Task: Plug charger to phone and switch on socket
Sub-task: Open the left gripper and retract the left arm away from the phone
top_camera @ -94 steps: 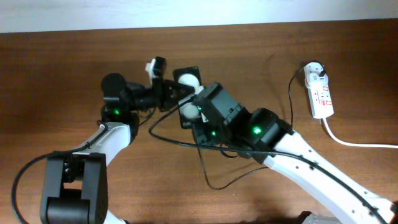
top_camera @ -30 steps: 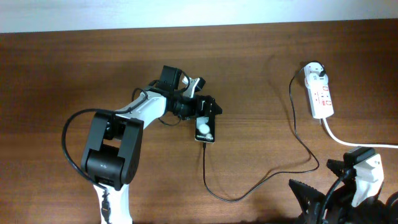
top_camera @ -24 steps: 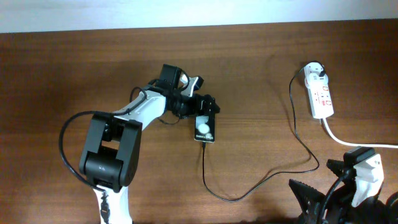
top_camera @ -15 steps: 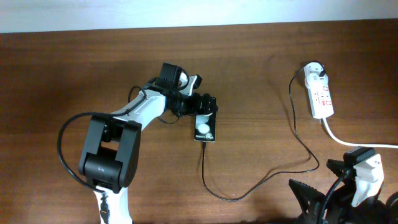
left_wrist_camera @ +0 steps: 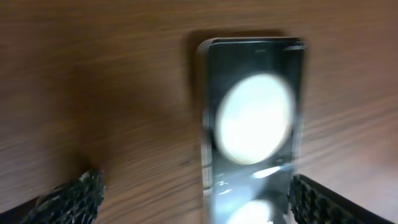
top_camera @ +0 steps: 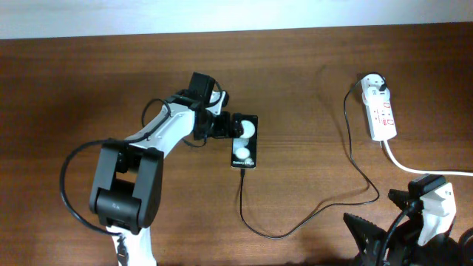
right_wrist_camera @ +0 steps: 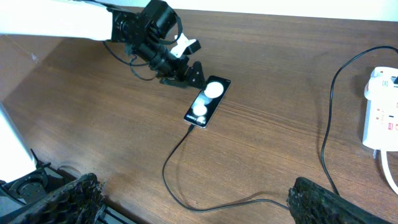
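Observation:
The phone (top_camera: 244, 141) lies flat near the table's middle, a black slab with two white round patches. The charger (top_camera: 298, 223), a thin black cable, runs from the phone's near end in a loop to a plug head (top_camera: 378, 83) at the far end of the socket (top_camera: 381, 113). My left gripper (top_camera: 227, 126) is open just left of the phone's far end. In the left wrist view the phone (left_wrist_camera: 252, 124) lies close to the right one of the fingers (left_wrist_camera: 323, 202). My right gripper (right_wrist_camera: 199, 202) hangs open at the near right, holding nothing, high above the charger (right_wrist_camera: 186, 180).
The socket's thick white cord (top_camera: 417, 168) trails off to the right edge. The left arm (top_camera: 159, 133) stretches from the near left across the table. The right arm's wrist and gripper fill the near right corner. A pale wall runs along the far edge.
My left gripper has drawn back to the left off the phone's far end, so both white patches now show. The phone has been laid down, and the right arm has drawn back to the near right corner.

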`<state>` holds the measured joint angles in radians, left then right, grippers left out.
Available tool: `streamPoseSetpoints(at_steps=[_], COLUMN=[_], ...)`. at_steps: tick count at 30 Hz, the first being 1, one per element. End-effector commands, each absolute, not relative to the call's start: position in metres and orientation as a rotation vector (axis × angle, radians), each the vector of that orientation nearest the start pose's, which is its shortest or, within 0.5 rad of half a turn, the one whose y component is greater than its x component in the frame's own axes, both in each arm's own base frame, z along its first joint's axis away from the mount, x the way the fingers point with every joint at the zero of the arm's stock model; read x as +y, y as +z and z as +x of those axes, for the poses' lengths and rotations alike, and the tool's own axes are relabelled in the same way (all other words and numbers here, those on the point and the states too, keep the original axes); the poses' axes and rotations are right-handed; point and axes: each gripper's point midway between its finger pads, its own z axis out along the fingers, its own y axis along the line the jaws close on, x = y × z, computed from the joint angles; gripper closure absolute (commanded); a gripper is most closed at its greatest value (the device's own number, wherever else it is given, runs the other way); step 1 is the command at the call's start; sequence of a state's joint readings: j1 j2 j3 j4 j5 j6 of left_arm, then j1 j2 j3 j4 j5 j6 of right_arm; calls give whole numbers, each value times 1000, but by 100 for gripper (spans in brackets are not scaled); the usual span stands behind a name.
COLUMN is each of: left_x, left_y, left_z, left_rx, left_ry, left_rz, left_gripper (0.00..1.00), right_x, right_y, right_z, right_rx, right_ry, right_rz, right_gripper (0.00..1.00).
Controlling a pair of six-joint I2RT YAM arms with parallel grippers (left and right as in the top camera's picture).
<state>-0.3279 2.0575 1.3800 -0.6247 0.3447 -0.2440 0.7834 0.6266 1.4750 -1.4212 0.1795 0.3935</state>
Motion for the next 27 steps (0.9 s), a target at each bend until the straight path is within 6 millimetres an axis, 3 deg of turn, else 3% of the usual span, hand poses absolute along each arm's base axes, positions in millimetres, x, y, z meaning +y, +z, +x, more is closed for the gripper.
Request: streamPoseSetpoints(at_steps=[1, 4, 8, 12, 17, 20, 24, 25, 27], left_x=[-117, -90, -54, -29, -22, -21, -21, -21, -20], left_y=[-49, -46, -21, 31, 129, 194, 258, 280, 303], left_z=[355, 344, 340, 343, 329, 299, 252, 229, 196], left_rx=[3162, 3229, 3238, 3142, 2932, 2769, 2558, 2470, 2358], left_ry=[-169, -139, -144, -164, -179, -186, -192, -194, -196], left_rz=[38, -67, -166, -192, -163, -142, -115, -105, -92], left_gripper=[1, 1, 1, 1, 1, 1, 1, 1, 1], right_x=[67, 67, 67, 67, 67, 67, 67, 67, 68], right_y=[359, 359, 359, 359, 359, 359, 359, 359, 359], right_z=[114, 114, 114, 114, 114, 114, 114, 114, 114], right_rx=[2156, 2156, 2157, 2157, 2157, 2157, 2156, 2157, 2155], right_ry=[484, 484, 484, 484, 484, 484, 484, 484, 485], right_rz=[-300, -300, -299, -299, -299, -299, -300, -299, -299], right_gripper=[1, 1, 1, 1, 1, 1, 1, 1, 1])
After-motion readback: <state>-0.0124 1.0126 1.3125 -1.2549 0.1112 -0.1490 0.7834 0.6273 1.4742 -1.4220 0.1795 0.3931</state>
